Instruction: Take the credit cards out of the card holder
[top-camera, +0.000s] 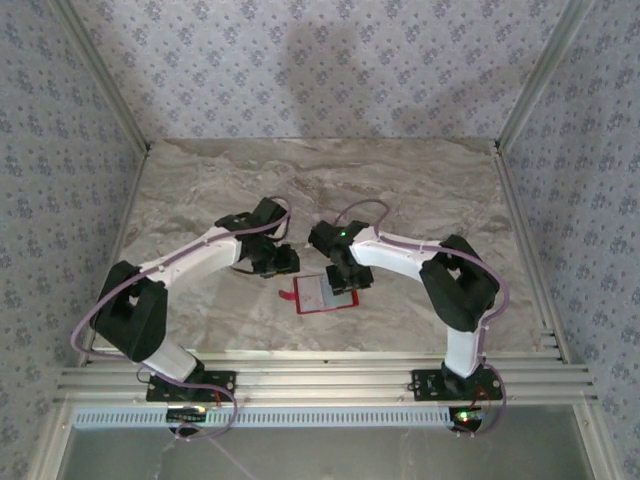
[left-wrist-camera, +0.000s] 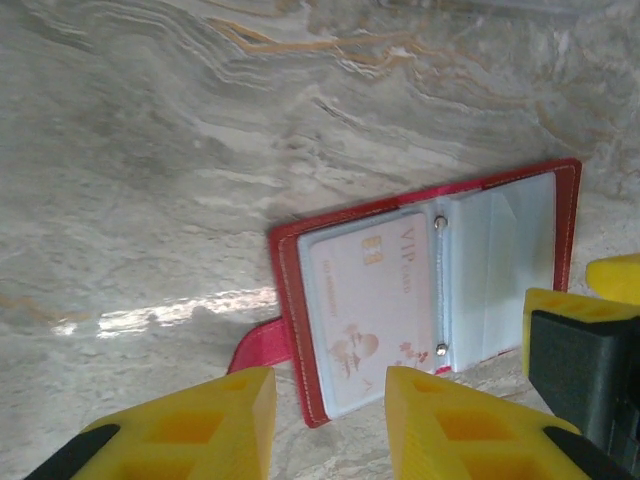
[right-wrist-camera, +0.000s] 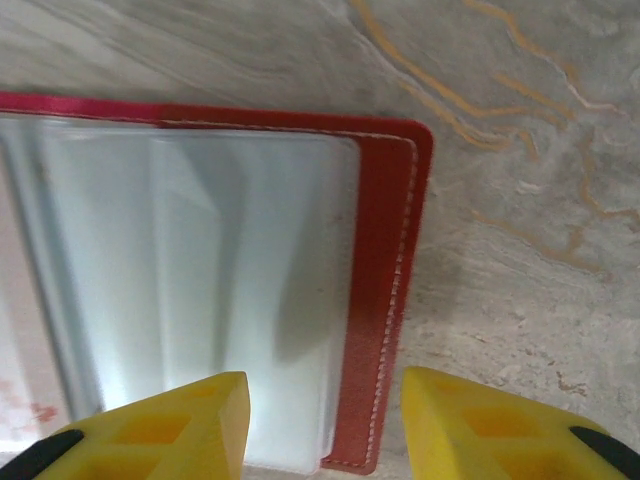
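Toward the 6 o'clock side of the marble bench (top-camera: 400, 190), between the two arms, the card holder (top-camera: 325, 293) lies open and flat with its red cover down and its clear pockets facing up. From the left wrist, its small red tab (left-wrist-camera: 262, 348) sticks out at about 8 o'clock. The credit cards (left-wrist-camera: 370, 310) sit inside the pocket on the 9 o'clock half, showing a pale pinkish face printed with "VIP". How many cards are stacked there cannot be told. The pocket on the 3 o'clock half (right-wrist-camera: 200, 290) looks clear and greyish, with two small rivets along the fold between the halves. The left arm (top-camera: 190, 262) reaches in from 8 o'clock. The left jaws stand apart with nothing between them, their yellow fingers (left-wrist-camera: 200, 430) just short of the holder's 9 o'clock edge. The right arm (top-camera: 400, 255) comes in from 4 o'clock. The right jaws are also parted and grip nothing, with the right fingers (right-wrist-camera: 160, 430) set either side of the holder's stitched red border at its 3 o'clock edge. Whether those fingers touch the holder or hover above it cannot be told.
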